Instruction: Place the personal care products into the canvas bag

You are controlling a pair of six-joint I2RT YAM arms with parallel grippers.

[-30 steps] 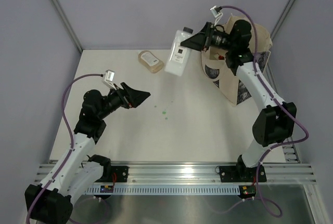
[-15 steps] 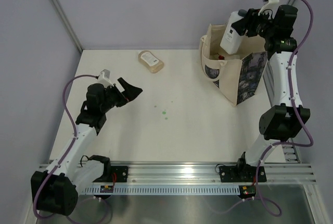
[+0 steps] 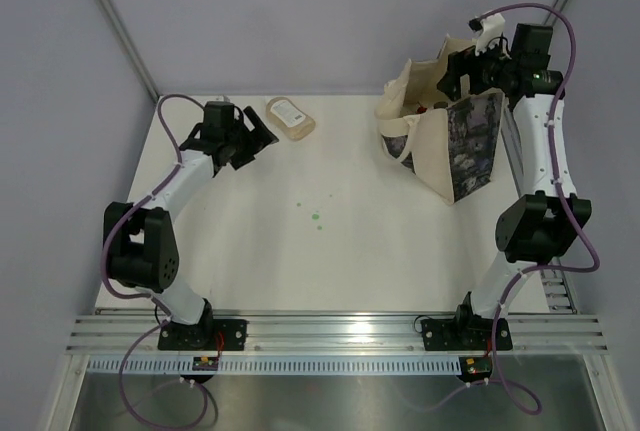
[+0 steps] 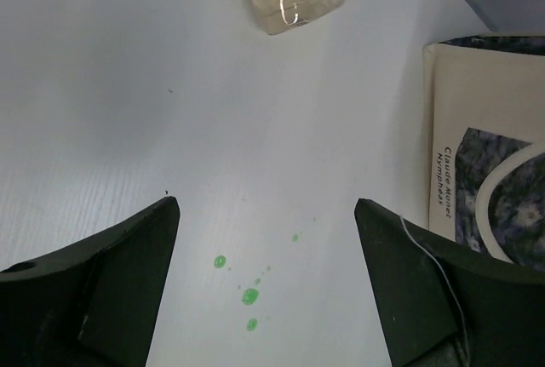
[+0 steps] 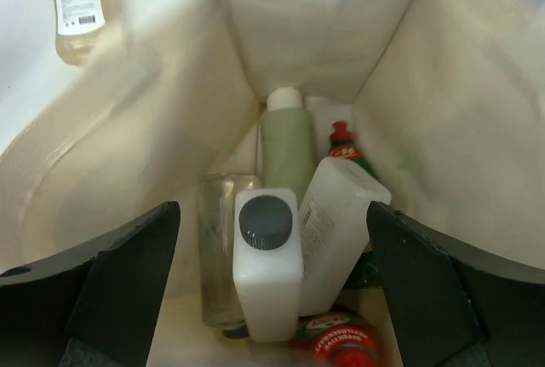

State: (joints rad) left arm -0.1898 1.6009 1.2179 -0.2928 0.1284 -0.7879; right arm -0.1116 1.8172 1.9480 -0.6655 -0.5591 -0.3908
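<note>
Right end effector (image 3: pixel 466 69) has let go: a second ago it carried the dark-capped bottle (image 5: pixel 266 273) over the worktop (image 3: pixel 330 251). Now its fingers are spread wide and empty above the mouth of the bag (image 3: pixel 470 146). The bottle stands inside the bag, cap up, touching a second pale bottle (image 5: pixel 339 231) that leans on it.

Also in the bag, from the right wrist view:
- pale-green white-capped bottle (image 5: pixel 287 141) at the back
- red-capped green bottle (image 5: pixel 345 150) beside it
- clear bottle (image 5: pixel 220 248) on the left
- red cap (image 5: pixel 336 341) at the bottom edge

Left arm swung from mid-worktop toward the back wall. Left end effector (image 4: pixel 266 209) has its fingers apart, holds nothing, and is pointed at the open worktop by the green spots.

An amber bottle lies flat on the worktop near the back wall, well apart from the bag. It's the only product I can see outside the bag.

My read: that drop is done and the amber bottle is the last item. The left arm isn't lined up for it yet. The amber bottle is lying down, so the grasp probably needs to come in low on an edge. The green spots (image 4: pixel 247 295) on the worktop are just marks.
</note>
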